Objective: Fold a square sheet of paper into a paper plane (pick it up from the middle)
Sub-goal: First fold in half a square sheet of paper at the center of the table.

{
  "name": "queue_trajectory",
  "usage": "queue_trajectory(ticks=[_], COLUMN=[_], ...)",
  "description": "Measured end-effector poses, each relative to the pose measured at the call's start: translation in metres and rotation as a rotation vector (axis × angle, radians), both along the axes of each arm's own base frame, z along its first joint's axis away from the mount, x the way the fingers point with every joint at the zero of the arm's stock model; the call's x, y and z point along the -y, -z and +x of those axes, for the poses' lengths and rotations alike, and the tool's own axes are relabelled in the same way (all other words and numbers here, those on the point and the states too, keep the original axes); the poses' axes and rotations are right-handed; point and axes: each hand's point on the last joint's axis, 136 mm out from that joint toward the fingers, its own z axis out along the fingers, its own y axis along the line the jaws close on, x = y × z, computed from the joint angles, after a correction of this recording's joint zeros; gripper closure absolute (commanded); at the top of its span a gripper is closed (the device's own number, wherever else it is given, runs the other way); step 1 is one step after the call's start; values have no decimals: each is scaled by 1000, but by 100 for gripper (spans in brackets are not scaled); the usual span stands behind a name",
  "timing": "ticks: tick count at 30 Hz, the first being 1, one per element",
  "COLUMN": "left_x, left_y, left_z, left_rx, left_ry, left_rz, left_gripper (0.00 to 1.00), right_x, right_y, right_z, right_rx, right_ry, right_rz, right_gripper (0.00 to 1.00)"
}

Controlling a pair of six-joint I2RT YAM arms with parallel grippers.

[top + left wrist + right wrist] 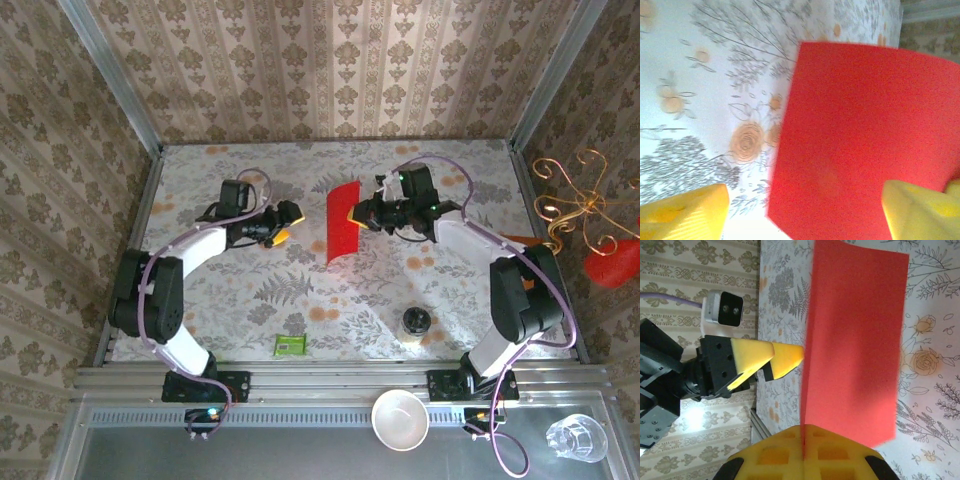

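Between the right arm's fingers point(840, 460), which are pressed together, one edge of the square sheet of paper point(855, 340) is pinched. The red sheet stands on edge over the middle of the tabletop point(300, 290), its long side running near to far in the overhead view. Just to its left, the left arm's fingers point(685, 215) are spread wide and hold nothing. The sheet's flat face lies straight ahead of them, close but apart. Both arms are about equally near, and the next move probably falls to the right fingers, letting go of the pinched edge. The pinched edge is hidden inside the grip. I cannot tell whether the sheet is single or doubled, or whether it touches the tabletop.
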Motion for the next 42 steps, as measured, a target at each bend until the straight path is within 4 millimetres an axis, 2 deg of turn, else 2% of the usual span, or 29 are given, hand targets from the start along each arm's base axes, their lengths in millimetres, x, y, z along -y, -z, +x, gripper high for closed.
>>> queue_trajectory(ticks=[4,7,9,11,14,19,22,27,34,42], left_x=[-22,-27,-28,-28,-26,-5,12,33,50,55], left_y=[-3,-7,-5,-1,5,13,25,44,61,68], left_z=[-2,-3,-5,-8,-13,-24,-30,-38,-41,-36], left_rx=[26,43,43,34,19,5,-21,-54,-72,-73], left_ry=[-70,-87,-89,-88,-78,-2,58,127,184,189], left_rz=[26,34,36,39,44,64,92,152,235,260], left_gripper=[0,0,0,1,3,9,12,22,31,33], right_x=[-8,-26,-39,-51,-62,-61,-59,-57,-54,-38], right_y=[-19,-30,-27,-14,20,79,100,115,136,139], right_z=[1,-2,-2,0,3,6,7,7,5,12], right_rx=[20,33,25,-2,-72,-189,-223,-242,-262,-243], right_ry=[-17,-56,-80,-93,-90,-63,-54,-50,-60,-51], right_rz=[-18,-12,-10,-6,3,-19,-28,-37,-69,-88], right_gripper=[92,92,92,93,92,92,92,92,91,90])
